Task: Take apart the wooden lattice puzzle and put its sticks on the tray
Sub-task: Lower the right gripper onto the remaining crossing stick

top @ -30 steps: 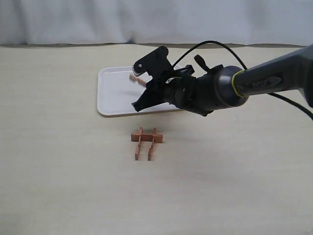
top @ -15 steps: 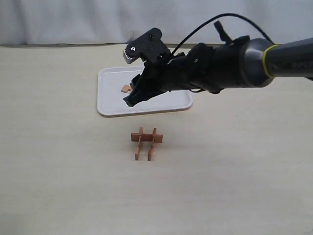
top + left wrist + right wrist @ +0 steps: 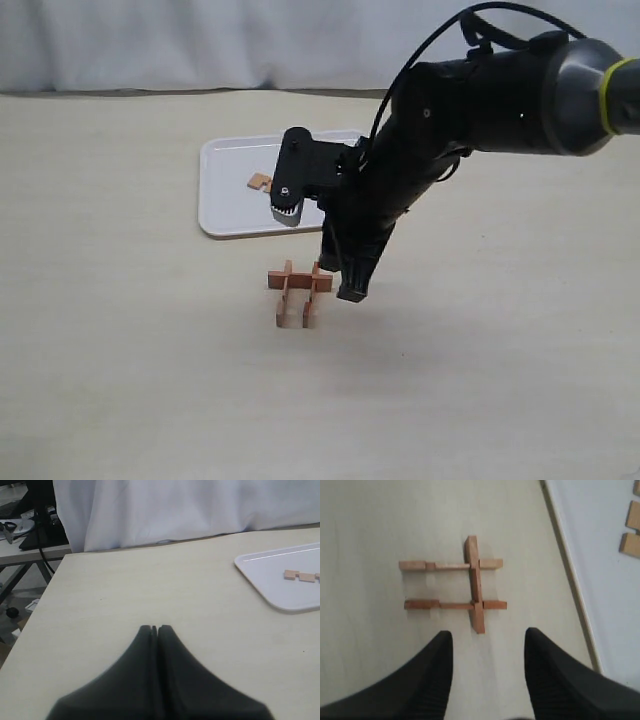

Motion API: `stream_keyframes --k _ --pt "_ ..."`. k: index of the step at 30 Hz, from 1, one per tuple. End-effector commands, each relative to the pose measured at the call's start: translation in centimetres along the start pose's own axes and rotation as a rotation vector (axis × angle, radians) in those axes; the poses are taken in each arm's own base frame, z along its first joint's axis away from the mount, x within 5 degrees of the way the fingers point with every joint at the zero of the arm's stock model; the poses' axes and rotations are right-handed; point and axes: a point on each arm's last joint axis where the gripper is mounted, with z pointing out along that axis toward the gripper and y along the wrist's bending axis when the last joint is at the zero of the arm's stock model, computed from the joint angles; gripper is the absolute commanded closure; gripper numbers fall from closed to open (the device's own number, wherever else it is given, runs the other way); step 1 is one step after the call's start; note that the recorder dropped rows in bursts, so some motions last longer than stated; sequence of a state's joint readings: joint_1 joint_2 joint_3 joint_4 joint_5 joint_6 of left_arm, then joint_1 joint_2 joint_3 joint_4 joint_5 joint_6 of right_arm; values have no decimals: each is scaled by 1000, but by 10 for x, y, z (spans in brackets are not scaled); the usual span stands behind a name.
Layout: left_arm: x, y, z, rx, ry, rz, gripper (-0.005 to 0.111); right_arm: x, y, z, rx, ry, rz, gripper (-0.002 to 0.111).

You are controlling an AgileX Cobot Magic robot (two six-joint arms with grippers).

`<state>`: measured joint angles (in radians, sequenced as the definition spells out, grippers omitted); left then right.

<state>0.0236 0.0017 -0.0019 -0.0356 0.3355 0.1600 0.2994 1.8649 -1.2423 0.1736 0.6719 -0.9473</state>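
We logged the right gripper (image 3: 488, 634) partly open over the puzzle (image 3: 474, 592), judged set to straddle its cross stick (image 3: 471, 555); left gripper (image 3: 157, 630) closed, parked aside.

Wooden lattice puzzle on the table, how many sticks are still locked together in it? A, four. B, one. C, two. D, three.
D: in the right wrist view the wooden lattice puzzle is just two parallel bars crossed by a single one, and a loose stick already lies on the tray.
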Motion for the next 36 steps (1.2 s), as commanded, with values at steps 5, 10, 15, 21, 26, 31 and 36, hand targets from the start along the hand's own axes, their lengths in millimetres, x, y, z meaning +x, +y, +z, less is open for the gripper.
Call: stream_keyframes --k 5,10,15,21,26,31,36 --pt "-1 0 0 -1 -14 1 107 6 -4 13 9 32 -1 65" --pt "-1 0 0 -1 -14 1 107 10 -2 30 -27 65 4 65" --pt "-1 0 0 -1 -14 1 107 12 -1 46 -39 73 13 65" --pt "-1 0 0 0 -14 -1 107 15 -2 62 -28 71 17 65" --pt "-1 0 0 0 -14 -1 107 17 -1 72 -34 80 19 69" --pt "0 0 0 1 -10 -1 107 17 -1 74 -34 76 33 76" --pt "-1 0 0 0 -12 -1 107 17 -1 74 -31 76 95 103"
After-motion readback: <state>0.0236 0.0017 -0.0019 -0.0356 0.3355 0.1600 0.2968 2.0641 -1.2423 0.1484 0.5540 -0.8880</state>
